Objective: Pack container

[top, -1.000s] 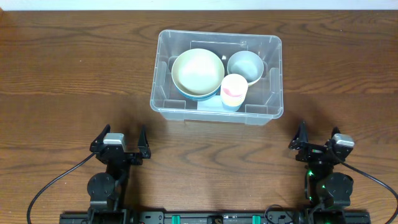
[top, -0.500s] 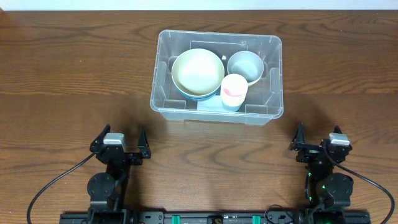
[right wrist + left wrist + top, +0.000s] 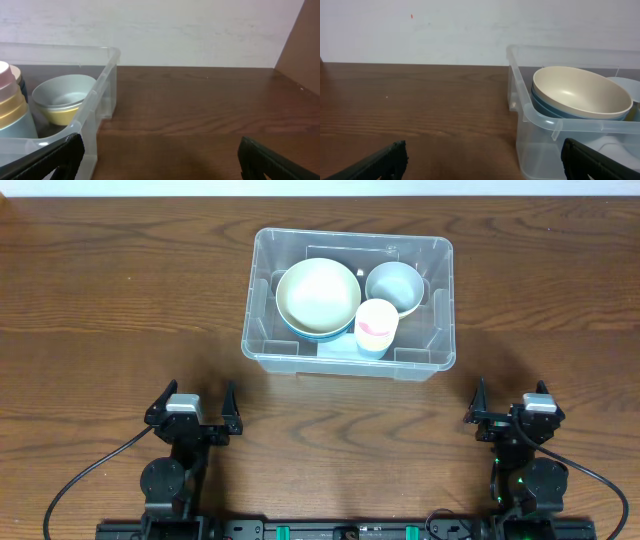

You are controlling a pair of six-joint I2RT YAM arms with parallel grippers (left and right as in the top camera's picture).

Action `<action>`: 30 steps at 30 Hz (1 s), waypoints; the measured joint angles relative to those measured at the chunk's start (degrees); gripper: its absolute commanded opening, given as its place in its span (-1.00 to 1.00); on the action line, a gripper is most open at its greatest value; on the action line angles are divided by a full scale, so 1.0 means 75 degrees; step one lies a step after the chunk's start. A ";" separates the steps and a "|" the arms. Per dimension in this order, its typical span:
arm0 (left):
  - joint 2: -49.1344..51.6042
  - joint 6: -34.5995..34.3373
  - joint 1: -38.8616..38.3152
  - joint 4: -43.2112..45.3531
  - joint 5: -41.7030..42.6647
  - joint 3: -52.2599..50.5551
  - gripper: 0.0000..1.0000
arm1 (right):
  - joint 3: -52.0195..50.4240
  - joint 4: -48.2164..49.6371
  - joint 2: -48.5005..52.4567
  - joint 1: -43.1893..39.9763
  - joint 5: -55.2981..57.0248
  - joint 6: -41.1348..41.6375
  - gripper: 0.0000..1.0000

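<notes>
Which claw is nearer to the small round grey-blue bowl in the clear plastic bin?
Right. The right claw stands on the robot's side of the small round grey-blue bowl, somewhat right; the left claw is much farther left.

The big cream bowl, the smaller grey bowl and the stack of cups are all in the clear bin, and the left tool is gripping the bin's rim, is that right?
The left tool is not gripping the rim: the overhead view shows it open and empty, well apart from the clear bin. The cream bowl, grey bowl and stack of cups are all in the bin.
</notes>
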 measured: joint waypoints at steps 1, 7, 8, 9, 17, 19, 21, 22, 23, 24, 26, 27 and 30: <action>0.0000 0.0000 0.0000 0.0000 0.0000 0.0000 0.96 | 0.0000 0.0000 0.0000 0.0000 -0.0015 -0.0015 0.99; 0.0000 0.0000 0.0000 0.0000 0.0000 0.0000 0.96 | 0.0000 0.0000 0.0000 0.0000 -0.0050 -0.0020 0.98; 0.0000 0.0000 0.0000 0.0000 0.0000 0.0000 0.96 | 0.0000 0.0000 0.0000 0.0000 -0.0052 -0.0020 0.98; 0.0000 0.0000 0.0000 0.0000 0.0000 0.0000 0.96 | 0.0000 0.0000 0.0000 0.0000 -0.0061 -0.0020 0.98; 0.0000 0.0000 0.0000 0.0000 0.0000 0.0000 0.96 | 0.0000 0.0000 0.0000 0.0000 -0.0099 -0.0020 0.99; 0.0000 0.0000 0.0000 0.0000 0.0000 0.0000 0.96 | 0.0000 0.0000 0.0000 0.0000 -0.0099 -0.0020 0.99; 0.0000 0.0000 0.0000 0.0000 0.0000 0.0000 0.96 | 0.0000 0.0000 0.0000 0.0000 -0.0099 -0.0020 0.98; 0.0000 0.0000 0.0000 0.0000 0.0000 0.0000 0.96 | 0.0000 0.0000 0.0000 0.0000 -0.0102 -0.0020 0.99; 0.0000 0.0000 0.0000 0.0000 0.0000 0.0000 0.96 | 0.0000 0.0000 0.0000 0.0000 -0.0099 -0.0020 0.98; 0.0000 0.0000 0.0000 0.0000 0.0000 0.0000 0.96 | 0.0000 0.0000 0.0000 0.0000 -0.0099 -0.0020 0.99; 0.0000 0.0000 0.0000 0.0000 0.0000 0.0000 0.96 | 0.0000 0.0000 0.0000 0.0000 -0.0102 -0.0020 0.99; 0.0000 0.0000 0.0000 0.0000 0.0000 0.0000 0.96 | 0.0000 0.0000 0.0000 0.0000 -0.0102 -0.0023 0.99; 0.0000 0.0000 0.0000 0.0000 0.0000 0.0000 0.96 | 0.0000 0.0000 0.0000 0.0000 -0.0102 -0.0023 0.98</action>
